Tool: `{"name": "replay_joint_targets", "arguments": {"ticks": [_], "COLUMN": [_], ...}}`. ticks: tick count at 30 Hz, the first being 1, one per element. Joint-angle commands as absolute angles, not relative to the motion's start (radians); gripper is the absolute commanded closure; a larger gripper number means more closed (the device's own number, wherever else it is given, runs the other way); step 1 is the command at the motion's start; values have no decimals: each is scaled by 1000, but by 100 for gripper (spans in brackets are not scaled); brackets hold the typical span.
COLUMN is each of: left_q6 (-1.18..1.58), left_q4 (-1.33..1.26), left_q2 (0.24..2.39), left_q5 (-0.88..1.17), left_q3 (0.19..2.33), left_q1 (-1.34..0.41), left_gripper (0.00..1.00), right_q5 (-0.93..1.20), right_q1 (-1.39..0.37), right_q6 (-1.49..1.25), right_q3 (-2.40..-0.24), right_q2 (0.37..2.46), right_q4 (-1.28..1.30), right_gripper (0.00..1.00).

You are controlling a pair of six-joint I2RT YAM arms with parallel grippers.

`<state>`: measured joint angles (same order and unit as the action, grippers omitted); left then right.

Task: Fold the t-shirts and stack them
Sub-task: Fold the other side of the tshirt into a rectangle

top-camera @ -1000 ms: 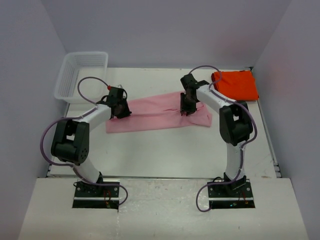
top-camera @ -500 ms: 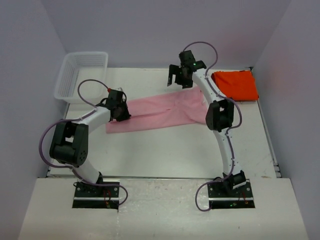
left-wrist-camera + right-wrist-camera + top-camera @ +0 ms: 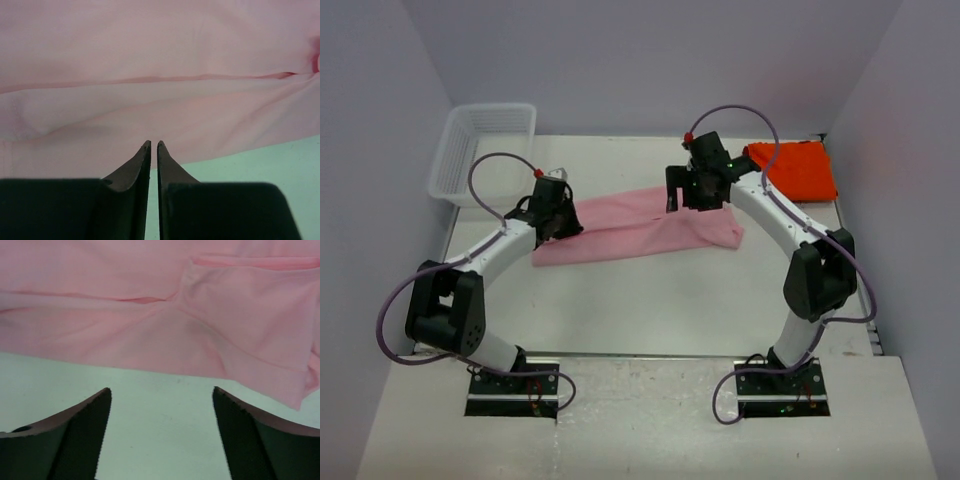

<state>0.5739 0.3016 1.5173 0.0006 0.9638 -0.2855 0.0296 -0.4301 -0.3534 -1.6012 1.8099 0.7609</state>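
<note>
The light pink t-shirt [image 3: 640, 232] lies as a long folded strip across the middle of the table. The orange-red t-shirt [image 3: 792, 170] rests folded at the back right. My left gripper [image 3: 560, 222] sits low at the strip's left end. In the left wrist view the jaws [image 3: 153, 143] are almost together, a thin slit with bare table showing through and no cloth in it, tips at the edge of the pink cloth [image 3: 160, 60]. My right gripper [image 3: 688, 200] hovers over the strip's right part. Its wrist view shows it open [image 3: 161, 390] above bare table, just short of the pink hem [image 3: 150, 340].
A white mesh basket [image 3: 485, 108] stands at the back left corner. Walls enclose the table [image 3: 650, 300] on the left, back and right. Both arm bases are bolted at the near edge.
My right gripper opened, let go of the pink shirt, swung up toward the back and ended up raised over the strip. The left jaws parted a hair; that arm's elbow shifted left.
</note>
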Motion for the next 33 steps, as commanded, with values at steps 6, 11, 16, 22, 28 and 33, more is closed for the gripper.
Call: {"name": "replay_joint_targets", "arguments": {"ticks": [6,11,16,22,28,33], "left_q6": [523,514,557,655,618,597], "left_q4": [391,440,440,465,447,431], "left_q2": [1496,1566,1577,1559,1624,1658], "left_q5": [-78,-174,-336,-472,-405,-377], "left_q3": [1051,1049,1000,979,1055,1124], "left_q1": [-296,-298,-298,-296,-296,-298], "left_gripper": [91,69,55,60,100,100], "right_q5": [86,95,98,123,242,349], "right_q1": [-468,-476,-476,-476,-479,-508], "right_q6": [-399,-391,-390,-382,-408,-431], "right_q3": [-1436,-1399,-1325,-1224,-1221,-1331], "right_q2": [1746,1703,1648,1574,1669,1798], "right_q4": [654,652,647,624,555,525], "right_gripper": [100,82,56,59,100,100]}}
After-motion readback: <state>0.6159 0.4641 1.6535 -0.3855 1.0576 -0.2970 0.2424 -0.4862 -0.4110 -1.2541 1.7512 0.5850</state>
